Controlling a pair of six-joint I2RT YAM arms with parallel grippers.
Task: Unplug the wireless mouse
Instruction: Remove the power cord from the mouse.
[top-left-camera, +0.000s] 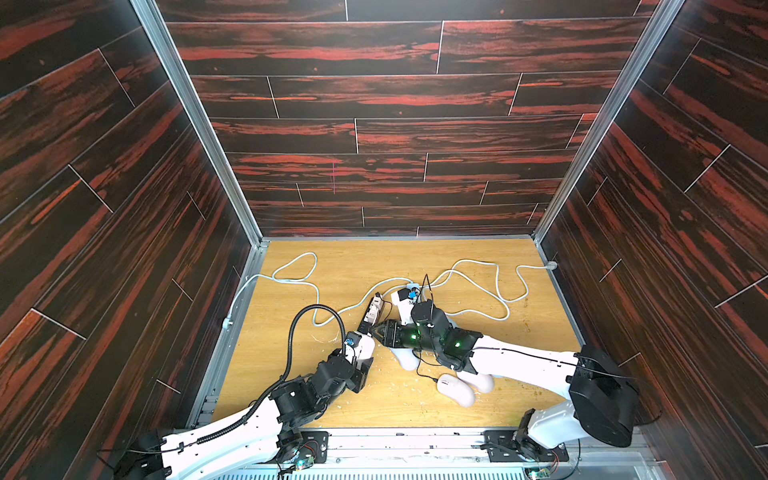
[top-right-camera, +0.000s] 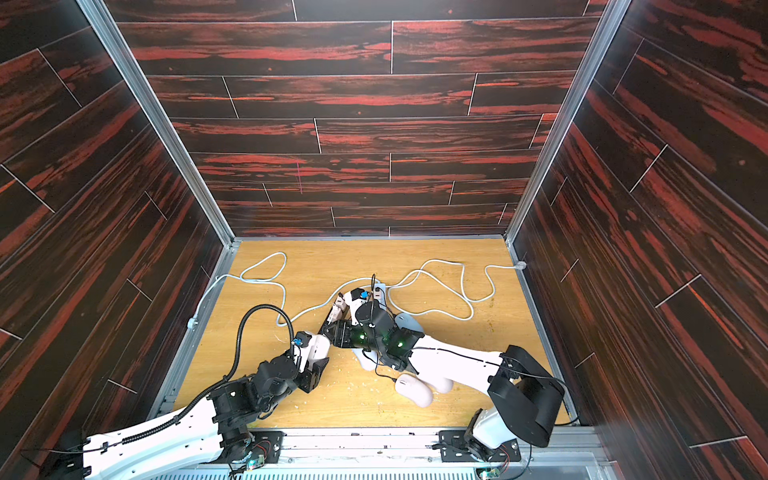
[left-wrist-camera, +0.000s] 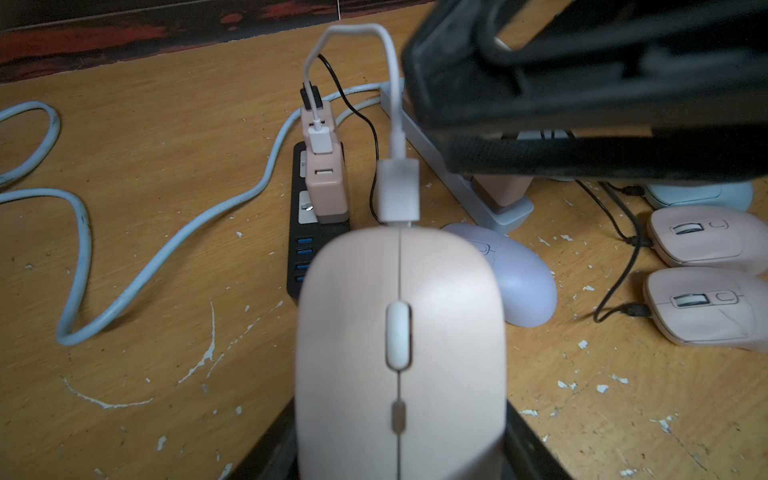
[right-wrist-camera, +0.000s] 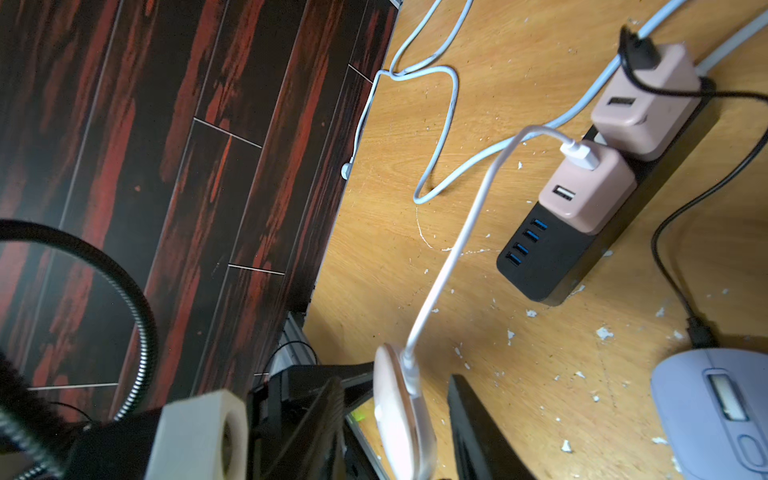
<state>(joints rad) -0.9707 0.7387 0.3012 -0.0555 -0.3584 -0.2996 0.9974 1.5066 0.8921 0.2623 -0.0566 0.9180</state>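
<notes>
My left gripper (left-wrist-camera: 401, 440) is clamped on the sides of the mouse (left-wrist-camera: 399, 332), which sits mid-table (left-wrist-camera: 166, 166) just short of the black strip (left-wrist-camera: 328, 237) and beside a lilac mouse (left-wrist-camera: 523, 282). Its long axis runs straight out from that gripper, nose toward the strip, with the white plug (left-wrist-camera: 397, 191) seated in the nose and its cable (left-wrist-camera: 353, 28) looping up to a pink charger (left-wrist-camera: 326, 187). My right gripper (top-left-camera: 379, 331) has its jaws apart just short of the plug, not yet around it.

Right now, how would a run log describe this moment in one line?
left gripper: holds pink mouse | right gripper: open, near white plug | plug: in mouse
</notes>
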